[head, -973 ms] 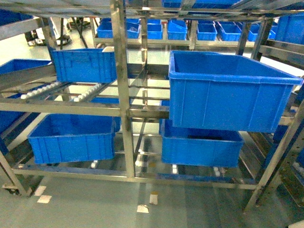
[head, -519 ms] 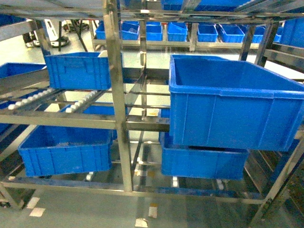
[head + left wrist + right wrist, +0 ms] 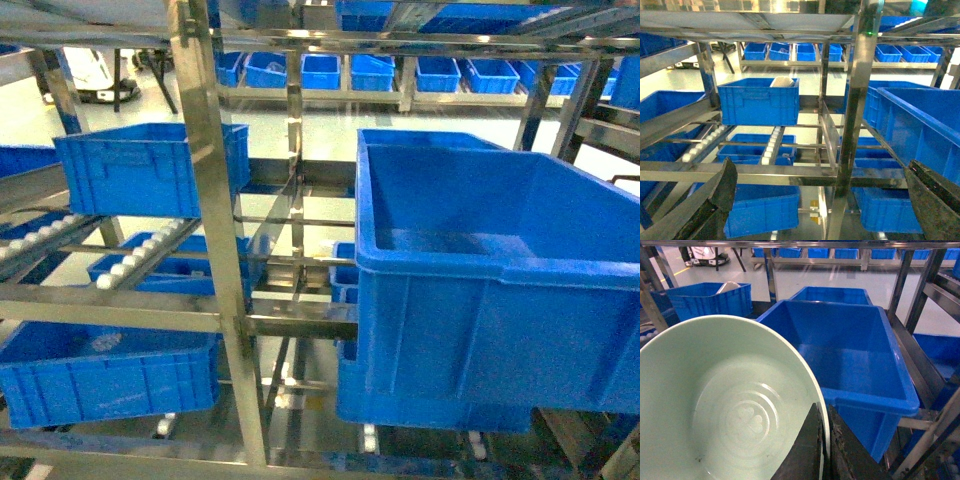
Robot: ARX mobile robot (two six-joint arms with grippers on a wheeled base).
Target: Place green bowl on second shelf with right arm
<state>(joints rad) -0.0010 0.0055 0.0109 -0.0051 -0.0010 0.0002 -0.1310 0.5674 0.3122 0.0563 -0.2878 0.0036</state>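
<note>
The green bowl [image 3: 715, 405] filled the lower left of the right wrist view, tipped so its pale inside faced the camera, with raised rings and a faint clover-like mark moulded in its base; no writing could be read on it. The right end effector [image 3: 821, 450] was closed on the bowl's rim, one dark finger [image 3: 805, 450] inside the rim and the other outside. Just beyond the bowl sat a large blue tub [image 3: 850, 360] on the second shelf [image 3: 290, 325] of the steel rack, with another blue tub [image 3: 837, 294] behind it. To the left, a smaller blue tub [image 3: 710, 297] held a white round thing [image 3: 727, 287].

In the left wrist view the left end effector [image 3: 822, 200] stood wide apart and held nothing, its dark fingers [image 3: 715, 200] at the bottom corners. No labels or brand marks could be made out on the tubs or rack. The bowl did not show in the head view.
</note>
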